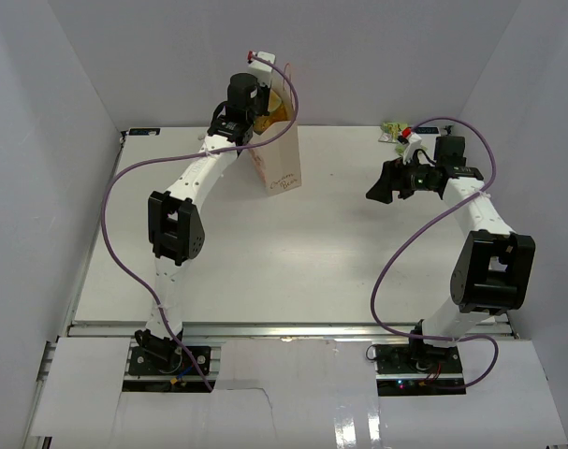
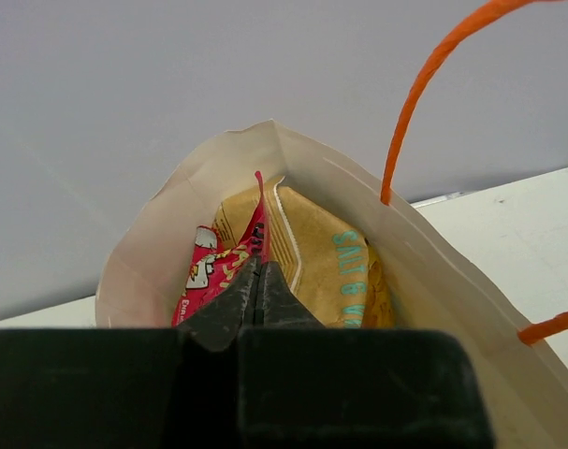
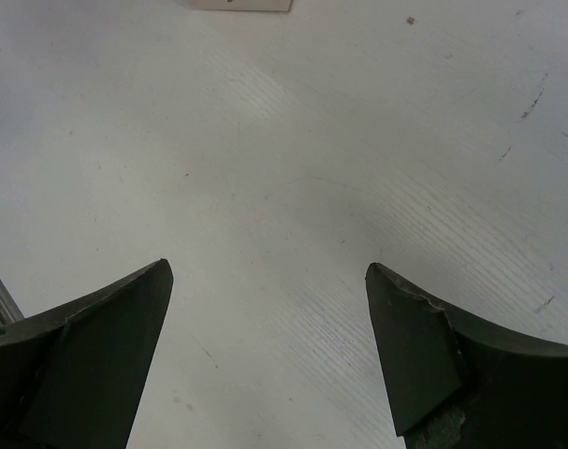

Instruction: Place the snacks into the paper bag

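You're at the drop: your left hand [image 2: 258, 276] is pressed together over the paper bag [image 2: 452, 281], chip bag [image 2: 321, 262] and red-pink packet [image 2: 213, 271] inside (pinched or freed, I can't tell), so next send the spread right hand [image 3: 268, 268] to the small packets [image 1: 392, 131] at the tabletop's [image 1: 293, 271] far edge.

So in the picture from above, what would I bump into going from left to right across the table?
Left arm's black elbow → paper bag → little green snack packets → right arm's black elbow.
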